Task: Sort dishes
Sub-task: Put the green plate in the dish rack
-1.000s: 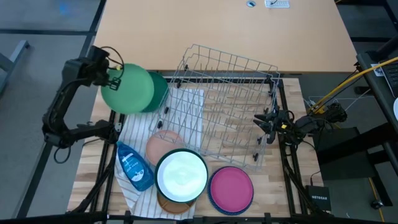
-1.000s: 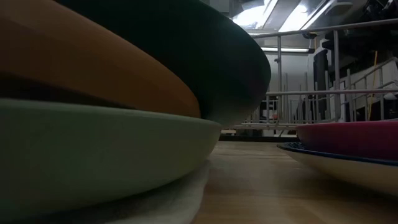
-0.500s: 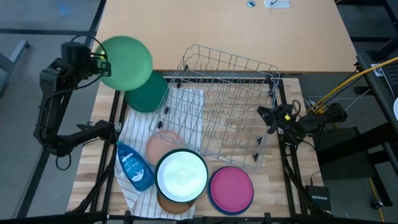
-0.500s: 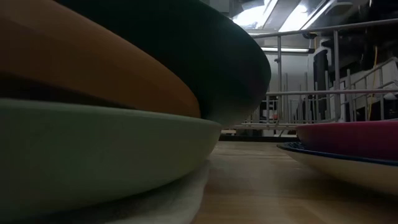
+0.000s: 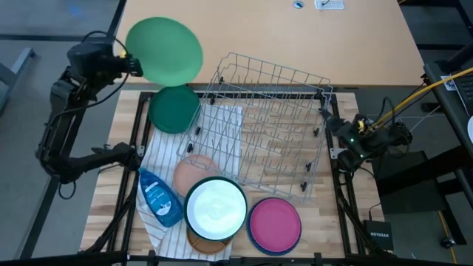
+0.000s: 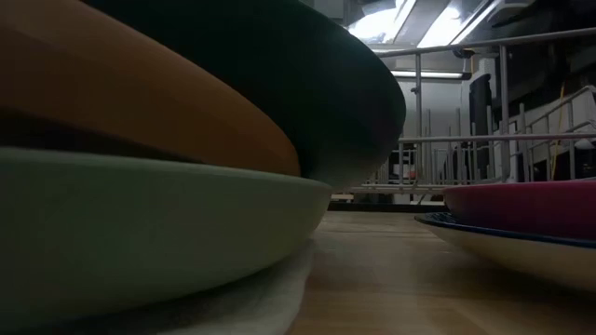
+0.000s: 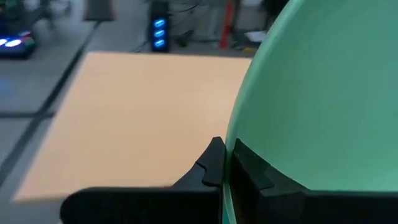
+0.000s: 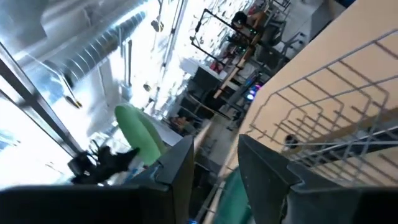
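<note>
While left gripper (image 5: pixel 133 64) pinches round light-green plastic plate (image 5: pixel 164 52) aloft, transfer underway; next: slot into grey wire rack (image 5: pixel 266 125) to its right.

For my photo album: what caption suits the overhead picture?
Left gripper lifts a light green plate beside the wire rack.

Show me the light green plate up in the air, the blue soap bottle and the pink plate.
light green plate (image 5: pixel 164 51), high view, its middle.
blue soap bottle (image 5: pixel 158 197), high view, its body.
pink plate (image 5: pixel 275 222), high view, its middle.
</note>
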Controlling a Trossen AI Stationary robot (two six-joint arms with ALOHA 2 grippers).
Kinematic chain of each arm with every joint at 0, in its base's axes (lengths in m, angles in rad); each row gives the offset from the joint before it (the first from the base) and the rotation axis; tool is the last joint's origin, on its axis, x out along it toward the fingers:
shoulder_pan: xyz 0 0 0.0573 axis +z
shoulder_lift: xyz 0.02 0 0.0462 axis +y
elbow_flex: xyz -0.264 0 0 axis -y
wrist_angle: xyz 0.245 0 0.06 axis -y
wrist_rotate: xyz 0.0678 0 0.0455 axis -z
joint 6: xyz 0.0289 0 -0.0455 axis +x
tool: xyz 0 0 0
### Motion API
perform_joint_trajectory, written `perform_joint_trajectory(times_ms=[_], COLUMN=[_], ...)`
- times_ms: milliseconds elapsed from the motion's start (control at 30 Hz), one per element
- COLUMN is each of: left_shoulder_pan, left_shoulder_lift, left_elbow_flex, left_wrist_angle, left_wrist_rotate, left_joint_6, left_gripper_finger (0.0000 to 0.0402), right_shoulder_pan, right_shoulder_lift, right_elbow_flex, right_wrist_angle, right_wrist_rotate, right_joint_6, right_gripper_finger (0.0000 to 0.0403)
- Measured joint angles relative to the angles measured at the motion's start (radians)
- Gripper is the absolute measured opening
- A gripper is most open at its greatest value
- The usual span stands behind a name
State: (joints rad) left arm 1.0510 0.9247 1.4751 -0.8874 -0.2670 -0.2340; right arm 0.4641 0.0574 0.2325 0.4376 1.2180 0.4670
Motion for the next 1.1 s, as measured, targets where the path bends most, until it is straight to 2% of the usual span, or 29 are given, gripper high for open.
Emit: perform_joint_trajectory(times_ms=[67, 233, 333, 433, 533, 700, 867, 1100], left_shoulder_pan=[-0.056, -0.185, -0.242, -0.307, -0.384, -0.505, -0.612, -0.722], left_shoulder_lift=[0.015, 0.028, 0.026, 0.034, 0.060, 0.138, 0.270, 0.481], left_elbow_flex=[-0.016, -0.084, -0.127, -0.182, -0.258, -0.362, -0.419, -0.431], left_wrist_angle=[0.066, 0.169, 0.236, 0.367, 0.584, 0.942, 1.180, 1.639], left_wrist_rotate=[-0.003, -0.203, -0.267, -0.206, -0.116, -0.022, -0.006, 0.003], left_joint_6=[0.003, 0.009, 0.033, 0.072, 0.122, 0.315, 0.525, 0.743], left_gripper_finger=[0.0000, 0.0000, 0.0000, 0.0000, 0.0000, 0.0000, 0.0000, 0.0000], right_shoulder_pan=[0.000, 0.000, 0.000, 0.000, 0.000, 0.000, 0.000, 0.000], right_shoulder_lift=[0.000, 0.000, 0.000, 0.000, 0.015, 0.069, 0.128, 0.210], right_elbow_flex=[0.000, 0.000, 0.000, 0.000, 0.000, 0.000, 0.000, 0.000], right_wrist_angle=[0.026, 0.020, -0.017, -0.072, -0.125, -0.144, -0.143, -0.142], right_wrist_rotate=[-0.010, -0.049, -0.088, -0.111, -0.116, -0.171, -0.229, -0.322], right_joint_6=[0.000, 0.067, 0.136, 0.201, 0.272, 0.379, 0.515, 0.685], right_gripper_finger=[0.0129, 0.0129, 0.0129, 0.0129, 0.0129, 0.0129, 0.0129, 0.0129])
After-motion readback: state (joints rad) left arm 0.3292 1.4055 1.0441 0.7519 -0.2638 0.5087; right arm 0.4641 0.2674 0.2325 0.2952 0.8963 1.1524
